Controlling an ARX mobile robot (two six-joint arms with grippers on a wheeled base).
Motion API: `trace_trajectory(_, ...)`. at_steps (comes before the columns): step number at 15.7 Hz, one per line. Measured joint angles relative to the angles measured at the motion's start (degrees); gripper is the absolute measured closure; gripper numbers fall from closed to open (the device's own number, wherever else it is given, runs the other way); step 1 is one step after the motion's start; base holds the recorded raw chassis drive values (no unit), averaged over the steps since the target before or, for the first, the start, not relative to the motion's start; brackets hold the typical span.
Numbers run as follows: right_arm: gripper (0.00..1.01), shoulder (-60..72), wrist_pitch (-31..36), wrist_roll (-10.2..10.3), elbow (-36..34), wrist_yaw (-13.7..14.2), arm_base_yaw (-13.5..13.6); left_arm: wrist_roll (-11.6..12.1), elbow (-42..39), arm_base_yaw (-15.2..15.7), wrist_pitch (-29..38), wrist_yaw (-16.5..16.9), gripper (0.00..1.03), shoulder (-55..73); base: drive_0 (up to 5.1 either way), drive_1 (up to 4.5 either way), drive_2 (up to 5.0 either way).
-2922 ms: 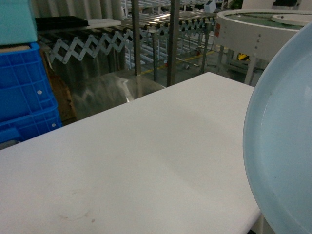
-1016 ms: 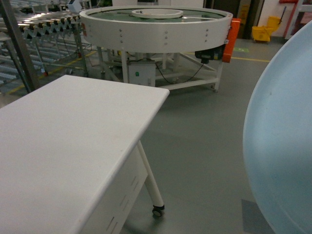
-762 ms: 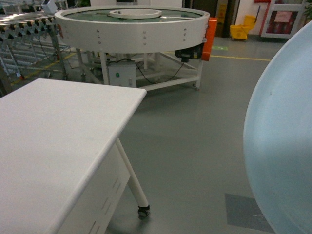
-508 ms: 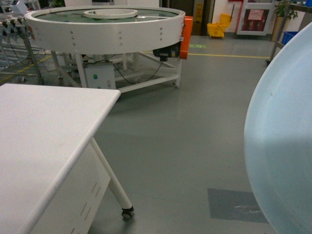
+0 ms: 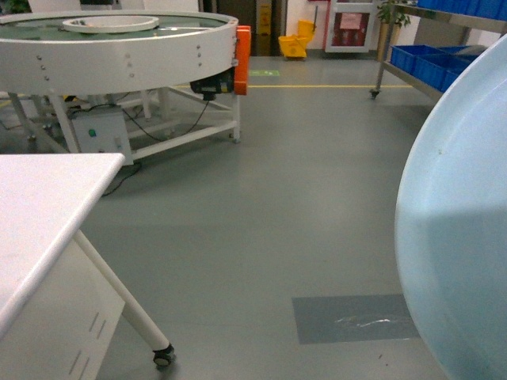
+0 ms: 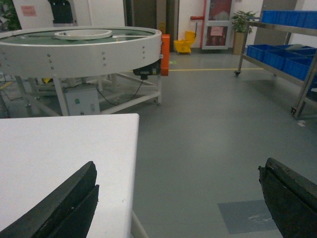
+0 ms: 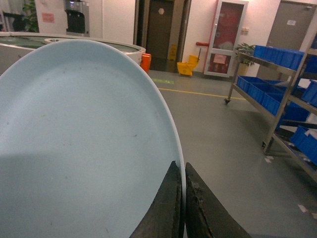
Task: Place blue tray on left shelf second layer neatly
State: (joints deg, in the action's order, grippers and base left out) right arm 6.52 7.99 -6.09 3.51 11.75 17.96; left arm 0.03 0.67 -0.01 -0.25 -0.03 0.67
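Item: blue tray (image 7: 84, 144). You have a pale sky-blue, glossy round dish with a shallow raised rim; faint dark specks and short scuff lines mark its inner face. It stands on edge, nearly upright, not lying flat. In the head view the blue tray (image 5: 463, 229) fills the right edge of the picture, cut off by the frame, held up above the grey floor (image 5: 277, 206) and well apart from the white surface (image 5: 40, 206) at lower left.

Item: right gripper (image 7: 184, 208). Your jaws are nearly together, with only the tray's rim between them; one dark finger lies on the inner face, the other on the back. They pinch the tray at its lower right edge as the wrist camera sees it.

Item: left gripper (image 6: 178, 208). Your jaws stand wide apart, one dark finger at the lower left of the wrist view and one at the lower right. Nothing lies between them. The left finger shows over the white surface (image 6: 64, 158); the right one over the floor.

Item: surroundings. A large white round conveyor table (image 5: 119, 47) stands beyond the surface, with an orange box (image 5: 242, 59) on its side. A yellow mop bucket (image 5: 297, 43) sits by the far wall. A steel rack (image 7: 292, 99) carrying deep-blue crates (image 7: 257, 87) runs along the right; you hold the tray well apart from it.
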Motion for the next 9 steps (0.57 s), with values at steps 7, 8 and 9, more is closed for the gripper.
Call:
trace_trajectory(7,0.99,0.0,0.0,0.0,0.0,0.0,0.0,0.0,0.0,0.0,0.0,0.0,0.05,0.0,-1.6,-1.56,-1.6)
trace_trajectory(8,0.99,0.0,-0.02,0.0,0.0,0.0,0.0,0.0,0.0,0.0,0.0,0.0,0.05,0.0,-1.5,-1.52,-1.5)
trace_trajectory(9,0.99,0.0,0.0,0.0,0.0,0.0,0.0,0.0,0.0,0.0,0.0,0.0,0.05,0.0,-1.5,-1.52,-1.5)
